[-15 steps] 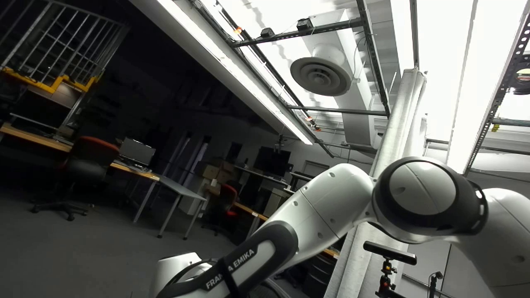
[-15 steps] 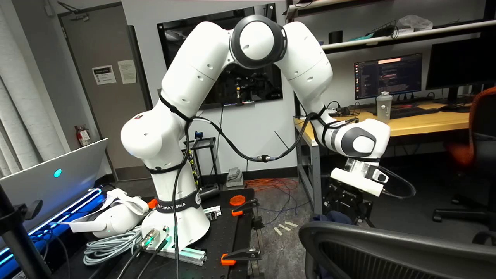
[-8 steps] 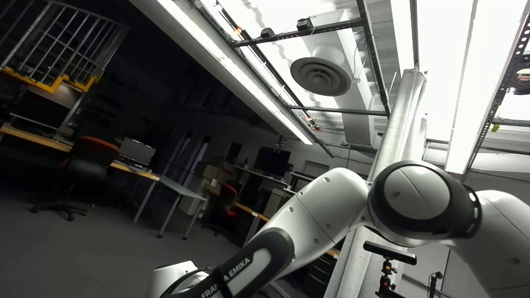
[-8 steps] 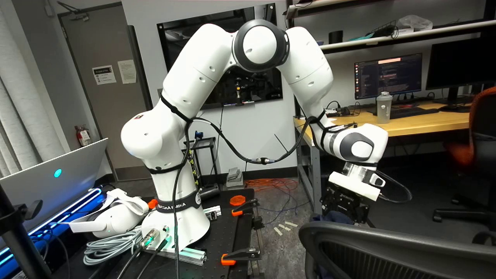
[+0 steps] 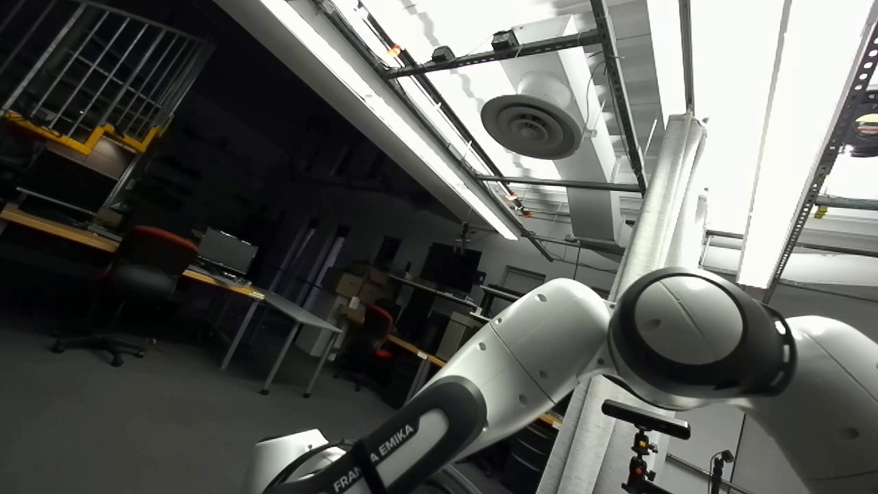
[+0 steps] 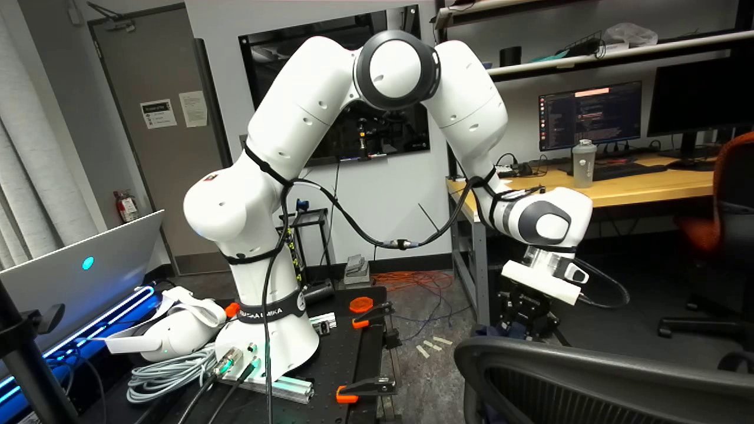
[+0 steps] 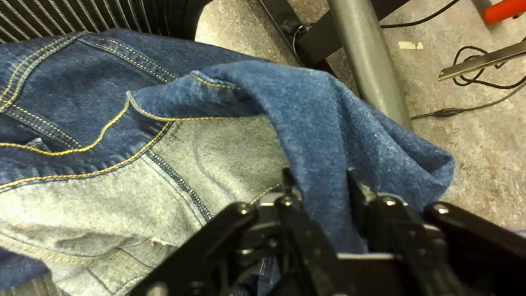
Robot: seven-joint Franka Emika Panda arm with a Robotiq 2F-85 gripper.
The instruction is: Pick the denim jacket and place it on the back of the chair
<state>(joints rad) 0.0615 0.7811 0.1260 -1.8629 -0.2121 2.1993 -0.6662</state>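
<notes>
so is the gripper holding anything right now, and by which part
Possibly the denim jacket, by a raised blue fold lying between the fingers of the gripper; whether they clamp it cannot be told.

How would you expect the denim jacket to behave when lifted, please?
Probably floppy: the denim jacket lies in loose folds. It looks coarse, so may slip little. It might hang lopsided, as the gripper straddles one fold.

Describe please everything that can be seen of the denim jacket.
The denim jacket looks limp and crumpled: blue cloth with yellow stitching along seams and edges, and a pale grey face, perhaps its inside, showing. One fold stands between the fingers of the gripper; whether they pinch it, I cannot tell. In an exterior view, dark blue cloth shows beyond the backrest of the chair.
</notes>
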